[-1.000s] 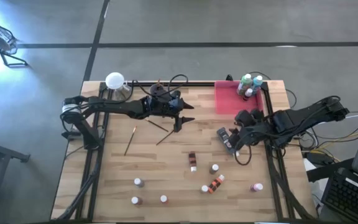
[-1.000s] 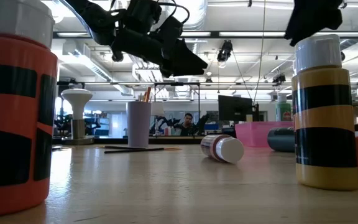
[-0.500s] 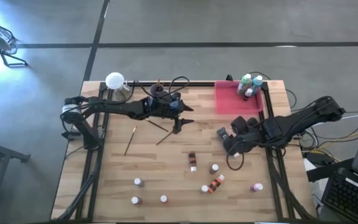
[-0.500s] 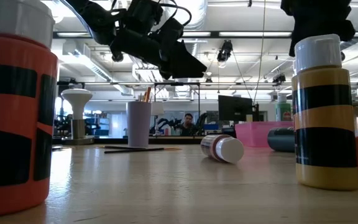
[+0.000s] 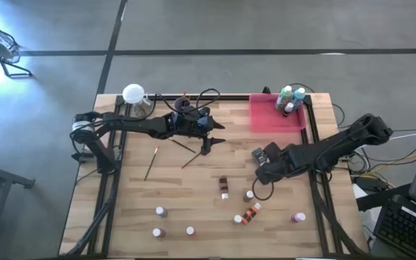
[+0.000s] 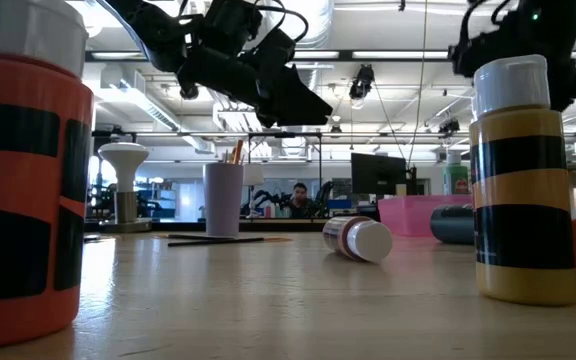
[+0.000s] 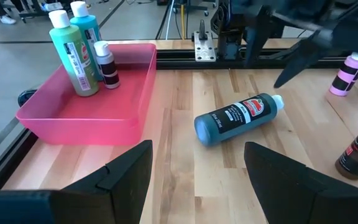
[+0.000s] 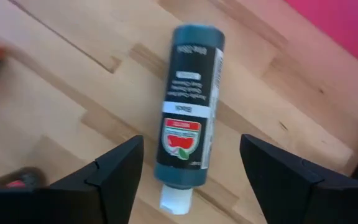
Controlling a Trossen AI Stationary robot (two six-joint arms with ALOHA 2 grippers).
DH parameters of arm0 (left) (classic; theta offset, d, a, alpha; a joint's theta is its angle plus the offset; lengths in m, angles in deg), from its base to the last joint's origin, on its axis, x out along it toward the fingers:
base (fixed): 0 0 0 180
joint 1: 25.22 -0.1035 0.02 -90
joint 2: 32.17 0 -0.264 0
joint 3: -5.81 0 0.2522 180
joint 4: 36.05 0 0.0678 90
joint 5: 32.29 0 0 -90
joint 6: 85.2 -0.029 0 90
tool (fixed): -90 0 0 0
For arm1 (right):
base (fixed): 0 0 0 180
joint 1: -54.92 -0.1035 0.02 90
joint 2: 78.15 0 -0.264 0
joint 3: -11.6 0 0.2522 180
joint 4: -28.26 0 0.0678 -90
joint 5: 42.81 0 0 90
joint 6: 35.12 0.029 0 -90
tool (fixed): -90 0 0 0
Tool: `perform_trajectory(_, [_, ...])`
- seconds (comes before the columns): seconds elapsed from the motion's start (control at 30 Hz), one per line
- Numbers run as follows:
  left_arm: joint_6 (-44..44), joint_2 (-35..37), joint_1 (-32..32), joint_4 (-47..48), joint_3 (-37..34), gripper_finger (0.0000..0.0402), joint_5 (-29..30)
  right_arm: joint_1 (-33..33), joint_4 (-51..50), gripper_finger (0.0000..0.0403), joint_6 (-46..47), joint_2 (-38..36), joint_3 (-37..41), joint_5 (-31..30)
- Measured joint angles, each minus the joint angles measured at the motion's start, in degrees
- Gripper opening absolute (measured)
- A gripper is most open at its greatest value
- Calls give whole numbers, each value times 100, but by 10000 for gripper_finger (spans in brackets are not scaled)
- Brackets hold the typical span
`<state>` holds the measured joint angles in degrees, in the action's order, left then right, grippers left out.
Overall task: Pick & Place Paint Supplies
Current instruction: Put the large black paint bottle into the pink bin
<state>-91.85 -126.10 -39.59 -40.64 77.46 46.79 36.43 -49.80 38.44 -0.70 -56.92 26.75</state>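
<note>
**Dark Tube Lies Under the Right Gripper**

Near the pink tray (image 5: 274, 115), on the bare wood just in front of it, a dark tube (image 8: 188, 121) lies on its side with its white cap pointing away from the tray. The right gripper (image 8: 191, 168) hangs directly over it, fingers spread wide to either side of the tube and touching nothing. From above, this gripper (image 5: 263, 171) sits between the tray and the scattered small bottles.

Inside the tray's far corner stand a green bottle (image 7: 72, 53), a blue bottle (image 7: 87, 34) and a small dark bottle (image 7: 107, 63), all upright and close together.

Small white-capped bottles (image 5: 249, 196) are spread over the near half of the table (image 5: 121, 195), most upright; one brown bottle (image 5: 224, 185) lies on its side, as does an orange striped one (image 5: 250, 213). A pink bottle (image 5: 298, 217) stands near the right edge.

Brushes (image 5: 188, 152) lie on the wood under the left arm, one more (image 5: 151, 163) apart toward the left. The left gripper (image 5: 206, 144) hovers above them, jaws open and empty. A lilac cup (image 6: 223, 198) holding brushes stands at the back, with a white lamp (image 5: 133, 94) beside it.
</note>
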Motion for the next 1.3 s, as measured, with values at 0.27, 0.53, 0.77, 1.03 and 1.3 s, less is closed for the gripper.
perform_trajectory(0.27, [-2, 0, -2, 2, 0, 259, 2, 324, 172, 301, -40, 183, 352, 528])
perform_trajectory(0.53, [-4, 0, 0, 2, 0, 259, 2, 587, 1480, 320, -436, 194, 1015, 999])
perform_trajectory(0.77, [-13, 0, -2, 2, 0, 259, 2, 834, 1998, 320, -542, 254, 1578, 1062])
perform_trajectory(1.03, [-15, 0, -2, 42, 0, 259, 1, 957, 2309, 268, -1015, 336, 1846, 1216])
perform_trajectory(1.3, [73, 2, -9, 1010, 313, 259, -346, 957, 2310, 202, -1791, 319, 1616, 1238])
